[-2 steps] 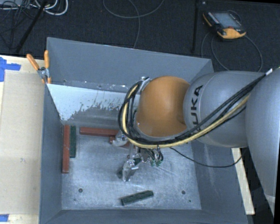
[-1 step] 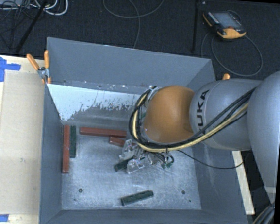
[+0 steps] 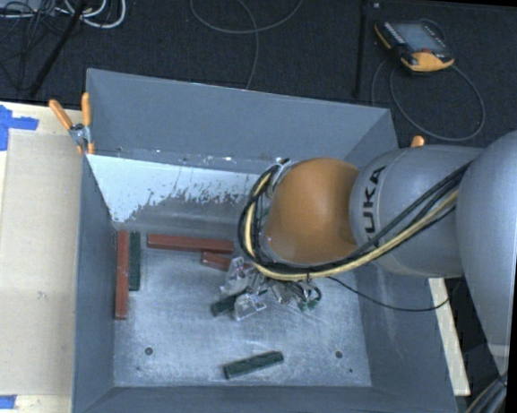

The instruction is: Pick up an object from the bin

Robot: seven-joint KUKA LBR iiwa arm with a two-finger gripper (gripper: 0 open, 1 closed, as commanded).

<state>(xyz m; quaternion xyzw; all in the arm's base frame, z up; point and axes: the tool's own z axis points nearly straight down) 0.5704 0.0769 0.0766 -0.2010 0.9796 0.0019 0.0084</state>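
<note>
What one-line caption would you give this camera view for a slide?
KUKA arm's gripper low over a small dark green piece mid-bin, a long brown stick nearby.

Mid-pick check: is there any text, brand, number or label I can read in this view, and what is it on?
"UKA": on the grey arm, next to its orange cover; the lettering's start is hidden.
Orange device beyond the bin: its screen is too small to read.
Bars in the bin: no readable marks.
</note>
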